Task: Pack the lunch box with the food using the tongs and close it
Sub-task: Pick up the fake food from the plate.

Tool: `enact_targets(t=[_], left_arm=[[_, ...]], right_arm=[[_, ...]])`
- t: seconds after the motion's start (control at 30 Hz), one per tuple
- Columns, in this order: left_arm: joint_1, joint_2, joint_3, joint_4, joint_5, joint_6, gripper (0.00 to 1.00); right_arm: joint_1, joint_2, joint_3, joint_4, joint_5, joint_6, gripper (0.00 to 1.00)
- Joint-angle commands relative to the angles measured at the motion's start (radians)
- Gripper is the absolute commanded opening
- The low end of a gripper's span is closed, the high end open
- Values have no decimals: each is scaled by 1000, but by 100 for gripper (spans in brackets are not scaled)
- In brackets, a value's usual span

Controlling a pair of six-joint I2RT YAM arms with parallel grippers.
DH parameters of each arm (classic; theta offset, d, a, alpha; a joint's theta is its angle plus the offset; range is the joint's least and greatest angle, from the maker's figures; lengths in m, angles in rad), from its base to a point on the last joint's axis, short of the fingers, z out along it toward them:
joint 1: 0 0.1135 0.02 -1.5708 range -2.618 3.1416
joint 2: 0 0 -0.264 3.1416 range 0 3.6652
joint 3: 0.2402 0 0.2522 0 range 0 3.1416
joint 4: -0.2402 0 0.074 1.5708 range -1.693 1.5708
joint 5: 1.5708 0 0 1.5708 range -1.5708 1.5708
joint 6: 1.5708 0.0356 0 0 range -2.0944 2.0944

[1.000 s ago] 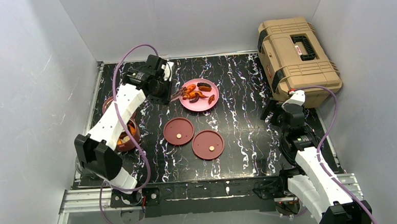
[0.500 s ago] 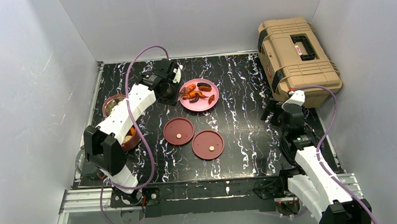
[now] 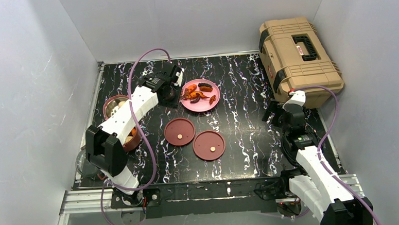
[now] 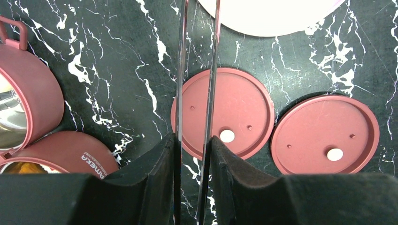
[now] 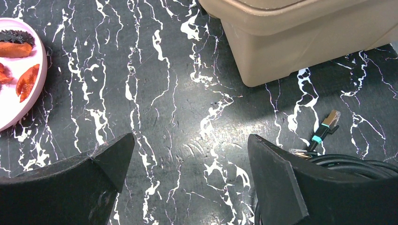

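two maroon flat lids (image 3: 179, 131) lie side by side on the black marbled counter (image 3: 237, 84), each showing a pale centre dot, just on the near side of the pink plate (image 3: 203, 105). the plate carries the food (image 3: 196, 93): orange-red chunks and a dark brown piece. the left gripper (image 4: 193, 140) is clamped on the tongs (image 4: 182, 70), its dark pads pressing both slim blades, which stand slightly apart and run out over the left lid toward the plate's rim; their tips are cut off in the left wrist view, and the top view is too small to show them. at the counter's left edge sit the two maroon bowls (image 3: 115, 104) of the lunch box, close together; the nearer one holds orange pieces, the farther one shows a steel inside. the right gripper (image 5: 188, 140) hangs low over bare counter with its fingers spread wide and nothing between them, near the tan toolbox (image 3: 297, 56), well apart from the plate.
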Motion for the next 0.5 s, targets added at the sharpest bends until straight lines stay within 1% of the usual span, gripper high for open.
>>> enact_targets(t=[0.0, 0.23, 0.47], left_arm=[[-9, -24, -2, 11, 4, -9, 30], [-8, 7, 11, 10, 8, 2, 31], [-20, 24, 17, -6, -36, 13, 30]], right_arm=[[-1, -10, 20, 26, 17, -5, 100], [-1, -10, 20, 26, 18, -5, 100], [-1, -7, 20, 28, 17, -2, 100]])
